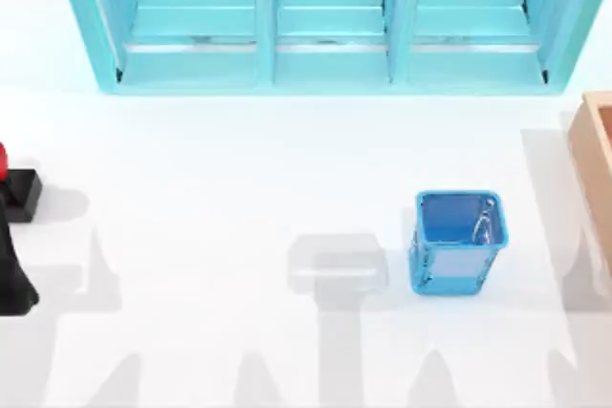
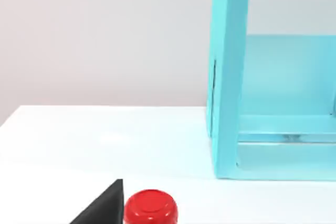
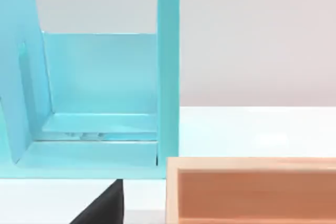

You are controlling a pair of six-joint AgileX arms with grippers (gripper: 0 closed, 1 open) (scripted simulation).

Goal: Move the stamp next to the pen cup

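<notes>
stamp (image 1: 11, 183): bench (image 1: 239, 169) left edge, upright
cup (image 1: 457, 241): right of centre, well apart from stamp
left end effector (image 1: 14, 279): beside stamp, state unclear
right: unclear

the left arm (image 1: 14, 279) is plain matte black, tapering, without markings.

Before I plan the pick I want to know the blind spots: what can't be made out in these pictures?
- The stamp: cut off by the top view's left edge; in the left wrist view just its red knob clears the frame edge.
- Left end effector: a dark tip at the frame edge; open or shut can't be told.
- Right end effector: same.
- Wooden box: cut by the right edge.
- Pen cup: fully seen.
</notes>
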